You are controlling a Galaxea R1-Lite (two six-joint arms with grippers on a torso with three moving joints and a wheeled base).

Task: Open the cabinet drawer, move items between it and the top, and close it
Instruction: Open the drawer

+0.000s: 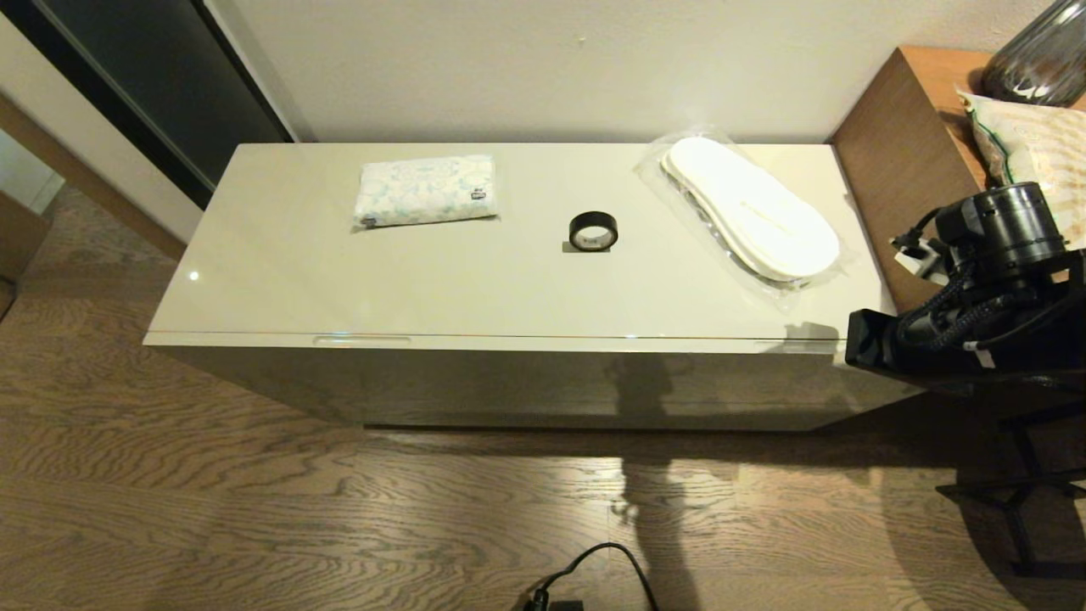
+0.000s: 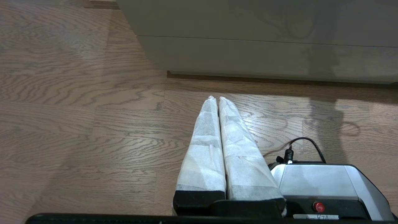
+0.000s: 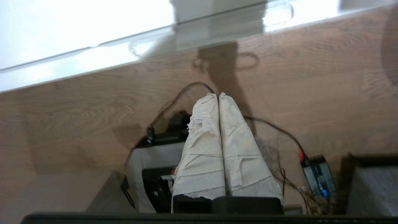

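Observation:
The cabinet drawer (image 1: pixel 509 344) is shut, with one slim notch (image 1: pixel 361 341) showing along its front edge. On the glossy cream top (image 1: pixel 280 255) lie a white tissue pack (image 1: pixel 424 190) at back left, a small black tape roll (image 1: pixel 593 231) in the middle, and bagged white slippers (image 1: pixel 751 208) at right. My right arm (image 1: pixel 993 255) hangs off the cabinet's front right corner. Its gripper (image 3: pixel 217 95) is shut on nothing, pointing down over the floor. My left gripper (image 2: pixel 216 98), also shut and empty, hangs low over the floor before the cabinet front (image 2: pixel 264 56).
A brown wooden side unit (image 1: pixel 899 144) adjoins the cabinet's right end, carrying a beige green-edged bag (image 1: pixel 1031 136) and a dark glass vase (image 1: pixel 1039 51). A black cable (image 1: pixel 594 568) lies on the wooden floor. My base (image 2: pixel 326 183) sits beside the left gripper.

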